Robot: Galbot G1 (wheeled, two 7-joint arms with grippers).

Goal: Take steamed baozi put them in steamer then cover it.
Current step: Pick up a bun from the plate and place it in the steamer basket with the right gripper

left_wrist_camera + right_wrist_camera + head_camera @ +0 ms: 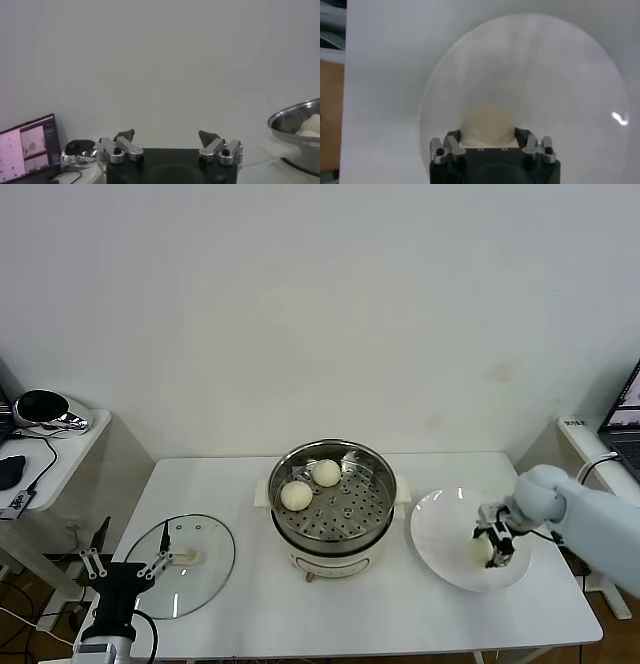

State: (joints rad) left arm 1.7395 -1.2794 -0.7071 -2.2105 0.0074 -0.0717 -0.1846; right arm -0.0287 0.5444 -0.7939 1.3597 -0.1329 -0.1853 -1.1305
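The steel steamer (375, 467) stands mid-table with two baozi (296, 495) (326, 473) on its perforated tray. To its right, on a white plate (445, 529), lies another baozi (476, 552). My right gripper (497, 542) is down over it. In the right wrist view the fingers press both sides of that baozi (487, 120), and the gripper (487, 136) is shut on it above the plate (545, 75). The glass cover (210, 574) lies flat at the table's front left. My left gripper (125, 566) hangs open beside it, holding nothing (167, 136).
A side table on the left carries a black-and-silver object (45, 409) and cables. A laptop (625, 424) sits on a shelf at the right. The left wrist view shows the steamer's rim (295, 117) and a lit screen (27, 147).
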